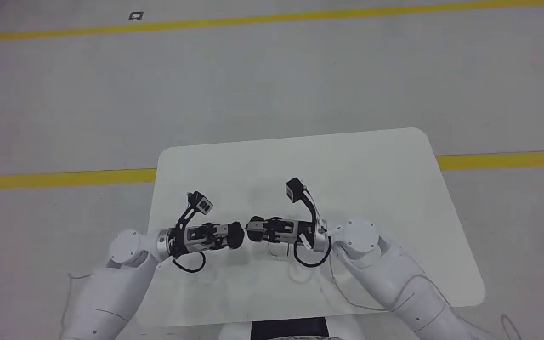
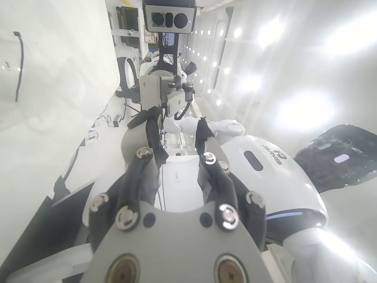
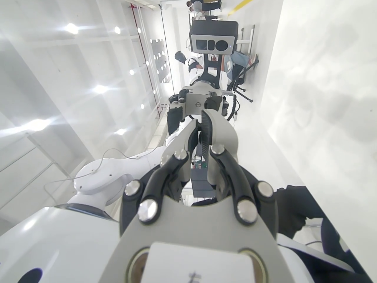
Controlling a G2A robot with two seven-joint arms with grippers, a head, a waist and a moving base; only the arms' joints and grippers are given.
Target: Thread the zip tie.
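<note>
The left gripper [image 2: 176,123] is held partly open with a gap between its fingers, and nothing is gripped in it. Facing it tip to tip, the right gripper [image 3: 203,119] is drawn almost closed; whether anything is pinched there cannot be told. The zip tie [image 2: 20,66], a thin dark curved strip with a small head at one end, is seen lying on the table [image 1: 382,170] below the left gripper, apart from both grippers. The table's far edge and rounded corners lie well apart from the grippers. The fingers are grey metal with black ribbed pads; the tabletop is white and smooth.
</note>
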